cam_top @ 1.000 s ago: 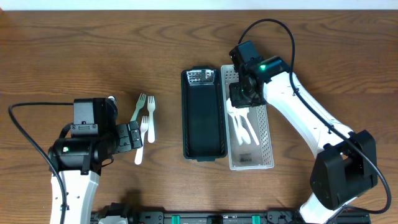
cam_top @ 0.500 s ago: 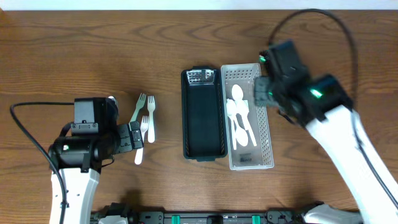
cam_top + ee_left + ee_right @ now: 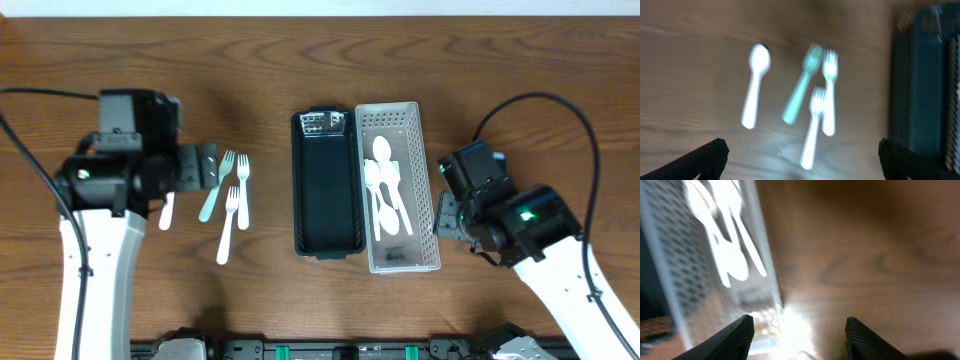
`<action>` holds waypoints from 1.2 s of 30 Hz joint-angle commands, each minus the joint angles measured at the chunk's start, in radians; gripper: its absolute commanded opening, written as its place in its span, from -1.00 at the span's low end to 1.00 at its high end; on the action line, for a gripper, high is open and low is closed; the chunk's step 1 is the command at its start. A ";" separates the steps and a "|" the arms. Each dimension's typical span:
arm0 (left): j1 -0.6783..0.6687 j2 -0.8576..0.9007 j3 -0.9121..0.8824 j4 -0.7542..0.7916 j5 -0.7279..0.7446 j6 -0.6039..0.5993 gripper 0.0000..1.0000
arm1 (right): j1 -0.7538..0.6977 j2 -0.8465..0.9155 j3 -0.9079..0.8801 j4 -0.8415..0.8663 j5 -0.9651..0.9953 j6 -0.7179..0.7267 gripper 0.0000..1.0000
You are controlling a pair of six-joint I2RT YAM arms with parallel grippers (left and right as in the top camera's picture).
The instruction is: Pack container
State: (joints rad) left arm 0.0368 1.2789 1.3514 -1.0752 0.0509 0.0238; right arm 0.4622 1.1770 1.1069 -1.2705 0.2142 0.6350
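A black container [image 3: 327, 190] lies mid-table with a white perforated basket [image 3: 426, 200] along its right side. Several white spoons [image 3: 386, 190] lie in the basket, blurred in the right wrist view as spoons [image 3: 725, 235]. Left of the container lie a teal fork [image 3: 214, 187], two white forks [image 3: 243, 190] and a white spoon [image 3: 167, 211]. My left gripper [image 3: 207, 165] hovers open over this cutlery; its view shows the spoon [image 3: 755, 85] and teal fork [image 3: 801, 87]. My right gripper [image 3: 447, 216] stands open and empty beside the basket's right wall [image 3: 767, 270].
The black container [image 3: 925, 85] fills the right edge of the left wrist view. Bare wooden tabletop [image 3: 540, 100] lies right of the basket and left of the cutlery. Black cables trail from both arms.
My right gripper has opened and drawn back from over the basket to its right side. My left arm has moved toward the back, uncovering a white spoon on the table.
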 commanded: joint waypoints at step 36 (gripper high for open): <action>0.214 0.671 -0.029 0.201 -0.040 0.320 1.00 | 0.001 -0.019 -0.102 0.045 -0.027 0.011 0.29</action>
State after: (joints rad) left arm 0.2333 1.9415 1.3499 -0.8791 0.0185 0.3183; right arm 0.4622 1.1702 1.0077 -1.2251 0.1822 0.6460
